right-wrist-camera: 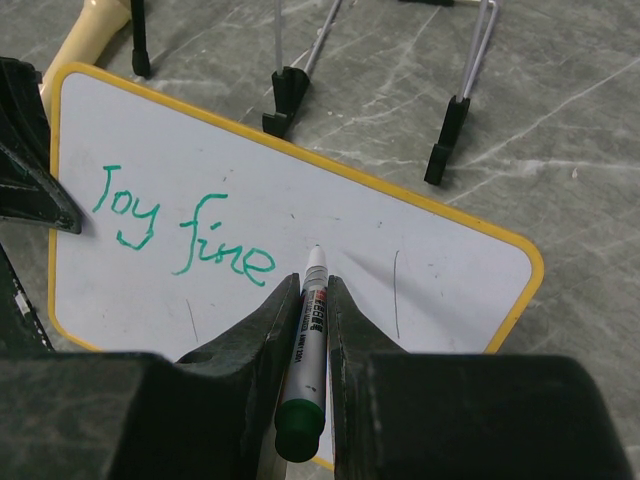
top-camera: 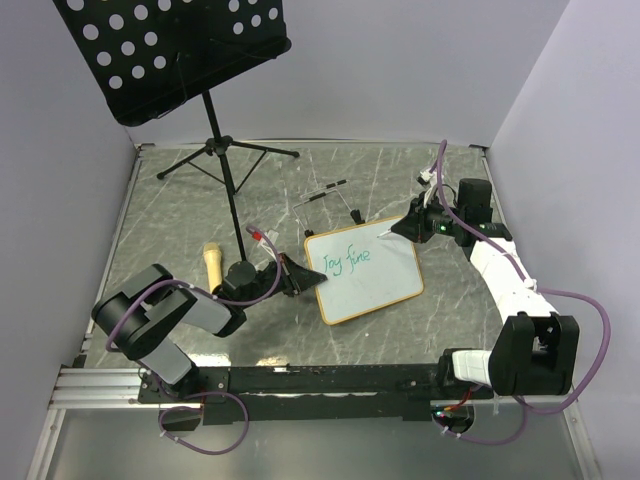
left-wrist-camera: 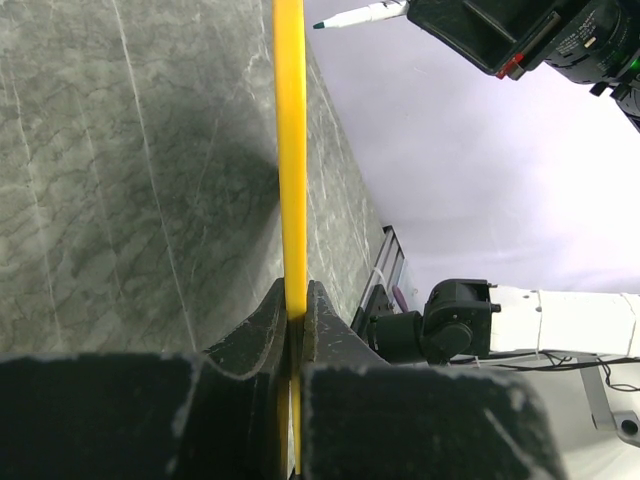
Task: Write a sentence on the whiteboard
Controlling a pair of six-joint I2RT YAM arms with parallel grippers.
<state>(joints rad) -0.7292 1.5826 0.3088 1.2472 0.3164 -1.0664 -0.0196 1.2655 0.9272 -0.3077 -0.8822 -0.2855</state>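
Top external: left gripper (top-camera: 310,280) clamps the whiteboard (top-camera: 368,288) by its left edge — right gripper (top-camera: 399,230), pinching a marker (right-wrist-camera: 313,272), above its far side.

The top camera, high at the 6 o'clock side, looks down on the whole worktop (top-camera: 420,180). The left wrist camera, at 9 o'clock of the board (top-camera: 362,268), sights close along its edge toward the right arm (left-wrist-camera: 570,320). The right wrist camera, at 2 o'clock, looks down close on its face. All three views share the board.
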